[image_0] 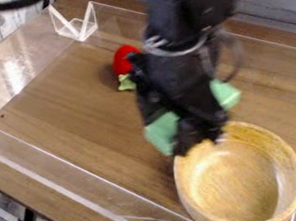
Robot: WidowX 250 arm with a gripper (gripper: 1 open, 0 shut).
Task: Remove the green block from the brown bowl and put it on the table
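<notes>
Your claw [181, 137] has the green block [163, 133] pinched crosswise, ends poking out both sides, above the table [77, 115]. Bowl [240, 183]'s just below & beside your claw; red toy [126, 60]'s behind it, partly hidden.

Daylit, fairly bright table [92, 124], arm [176, 39] dark and motion-blurred; low resolution, grainy, pale glare on clear plastic wall [72, 187]
</notes>
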